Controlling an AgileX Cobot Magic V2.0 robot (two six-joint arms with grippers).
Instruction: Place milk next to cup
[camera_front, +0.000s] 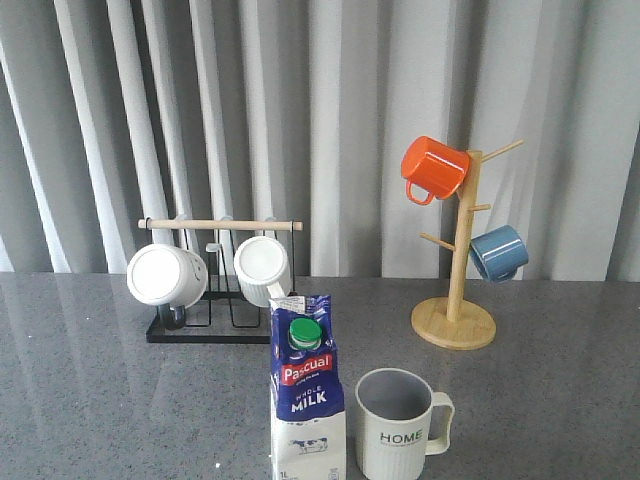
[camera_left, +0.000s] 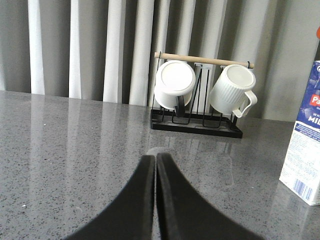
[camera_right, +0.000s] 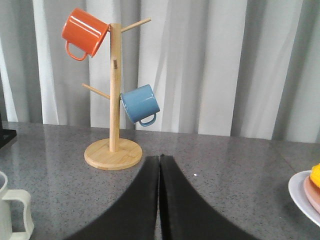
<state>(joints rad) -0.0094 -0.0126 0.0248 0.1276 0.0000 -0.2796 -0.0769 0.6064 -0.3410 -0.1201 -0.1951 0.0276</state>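
The milk stands upright on the grey table at the near edge of the front view, just beside the cup, which sits to its right with the handle turned away from the carton and the "HOME" lettering facing the camera. A narrow gap shows between them; they do not appear to touch. Judged from this layout, the placing looks done, or very nearly so, and neither arm is on the carton.

The left claw has its fingers pressed together with nothing between them, low over bare table, and the carton's edge shows off to one side of its view. The right claw is likewise pressed together and empty.

If anything remains, it would only call for keeping both arms clear of the carton (tall and narrow, so it likely tips easily if brushed).

Further back, a black rack holds two plain white mugs under a wooden bar, and a wooden mug tree carries an orange mug and a blue mug. A white plate shows at the edge of the right wrist view. None of these crowd the pair.
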